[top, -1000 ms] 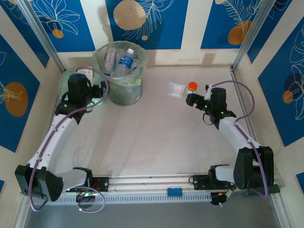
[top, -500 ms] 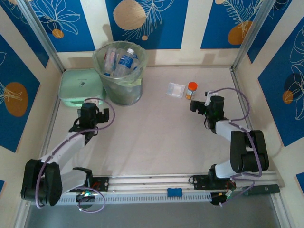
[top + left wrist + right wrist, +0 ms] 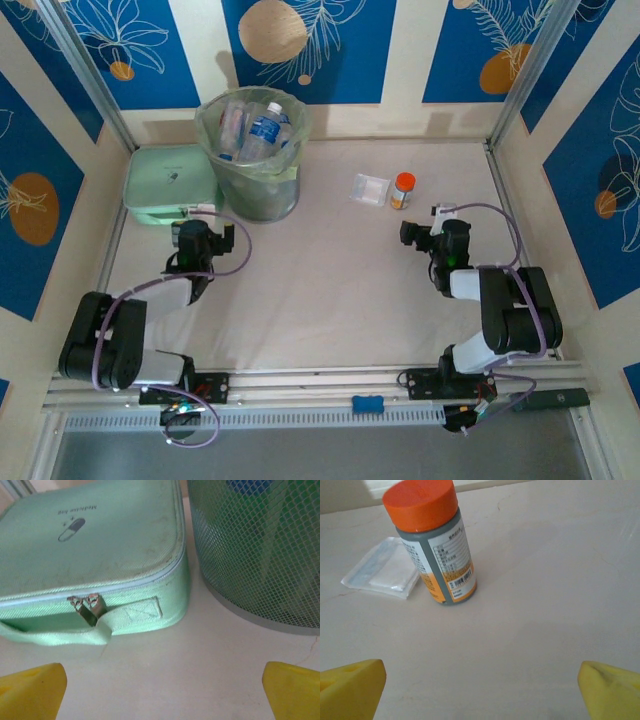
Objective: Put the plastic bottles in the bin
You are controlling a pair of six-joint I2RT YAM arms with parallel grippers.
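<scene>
The bottles [image 3: 264,128] lie in the bin [image 3: 262,200]. Left jaws stand wide and empty before the case [image 3: 165,180]; right jaws, wide and empty, face the jar [image 3: 402,188] on the counter [image 3: 320,280].

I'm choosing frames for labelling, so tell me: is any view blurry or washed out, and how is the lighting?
Top external: even, soft light, sharp throughout, only faint shadows around the bin. Left wrist: mint bag and bin mesh crisp, left gripper slightly soft at its yellow tips. Right wrist: orange-capped jar in focus, barcode distinct, soft shadow, no glare.
</scene>
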